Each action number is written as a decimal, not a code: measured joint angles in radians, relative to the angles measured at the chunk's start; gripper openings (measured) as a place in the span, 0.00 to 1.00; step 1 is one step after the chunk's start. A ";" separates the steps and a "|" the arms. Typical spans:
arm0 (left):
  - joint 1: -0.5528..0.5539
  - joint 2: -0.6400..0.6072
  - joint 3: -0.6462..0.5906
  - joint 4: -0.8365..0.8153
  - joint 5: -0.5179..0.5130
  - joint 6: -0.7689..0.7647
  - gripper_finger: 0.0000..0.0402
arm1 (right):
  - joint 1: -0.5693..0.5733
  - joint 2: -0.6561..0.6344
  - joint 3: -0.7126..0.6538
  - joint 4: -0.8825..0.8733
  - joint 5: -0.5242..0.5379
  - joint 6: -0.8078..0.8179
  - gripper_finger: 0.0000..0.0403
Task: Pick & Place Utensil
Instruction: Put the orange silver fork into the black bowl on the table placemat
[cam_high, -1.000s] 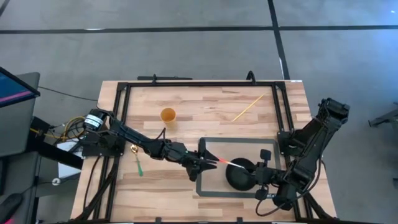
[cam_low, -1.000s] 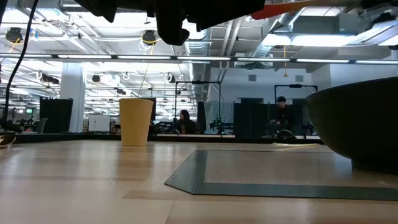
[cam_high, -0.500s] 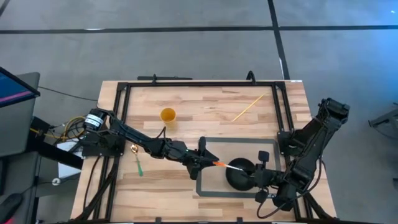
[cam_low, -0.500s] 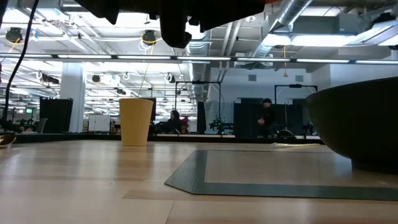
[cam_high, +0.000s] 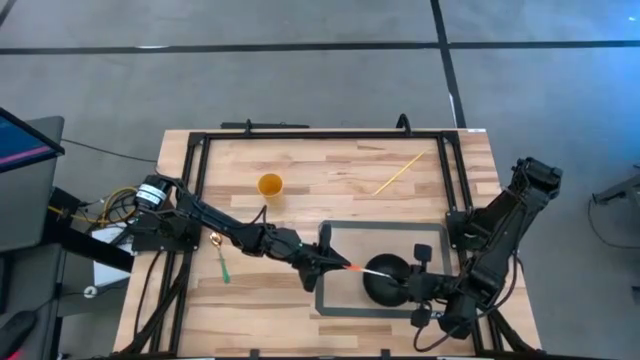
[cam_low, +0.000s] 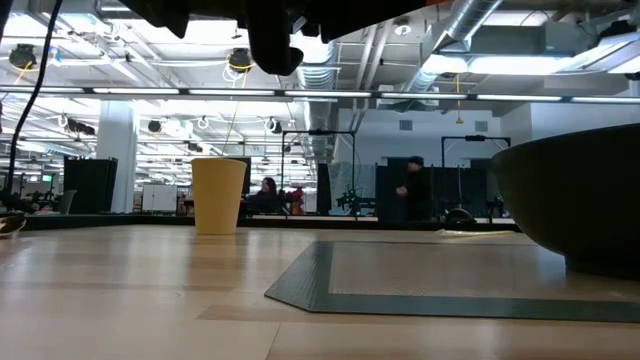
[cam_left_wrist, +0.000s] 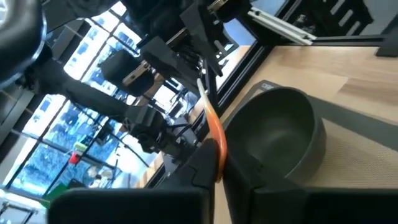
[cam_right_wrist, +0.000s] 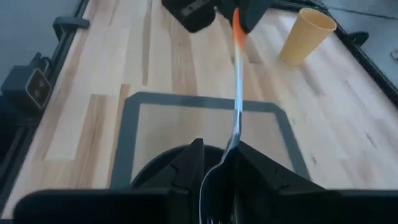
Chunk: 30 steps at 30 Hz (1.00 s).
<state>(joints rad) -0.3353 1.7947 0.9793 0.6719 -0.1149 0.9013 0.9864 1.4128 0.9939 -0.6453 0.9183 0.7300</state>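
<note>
A fork (cam_high: 372, 270) with an orange handle and a metal neck hangs over the near-left rim of the black bowl (cam_high: 385, 288), which stands on the grey mat (cam_high: 340, 232). My left gripper (cam_high: 336, 264) reaches in from the table's left and is shut on the orange end. My right gripper (cam_high: 406, 283) comes from the right, over the bowl, and is shut on the metal end. The right wrist view shows the tines (cam_right_wrist: 211, 216) lying back between its fingers. My left gripper pinches the fork's orange handle (cam_left_wrist: 217, 148) near its free end between its two fingers. It comes nearly level from the table's left, fingers along the handle. The fork is clear of the table. My right gripper pinches the fork's metal neck (cam_right_wrist: 231, 144) between its two fingers, slanting down from the table's right. The tines point back toward the wrist. The fork spans from this hold to the other gripper above the bowl (cam_right_wrist: 155, 167).
A yellow paper cup (cam_high: 270, 185) stands upright on the far left part of the table. A thin wooden stick (cam_high: 398, 172) lies at the far right. A green utensil (cam_high: 225, 268) lies near the left edge. A black frame (cam_high: 300, 132) runs round the tabletop.
My left gripper has shut on the fork's orange handle; a second ago its fingers stood apart on either side of it. Both arms have stayed in place, and the fork still hangs over the bowl in my right gripper.
</note>
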 joint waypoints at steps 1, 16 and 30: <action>0.000 0.000 0.000 -0.001 0.000 0.008 0.03 | -0.004 0.000 0.000 -0.002 -0.014 0.001 0.20; -0.038 -0.002 0.004 -0.072 -0.062 0.370 0.02 | -0.086 0.001 -0.001 -0.009 -0.162 0.031 0.42; -0.048 -0.003 0.005 -0.195 -0.069 0.384 0.03 | -0.214 0.002 -0.002 -0.029 -0.423 0.098 0.53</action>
<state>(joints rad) -0.3831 1.7912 0.9848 0.4769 -0.1841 1.2848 0.7719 1.4147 0.9920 -0.6741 0.4949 0.8276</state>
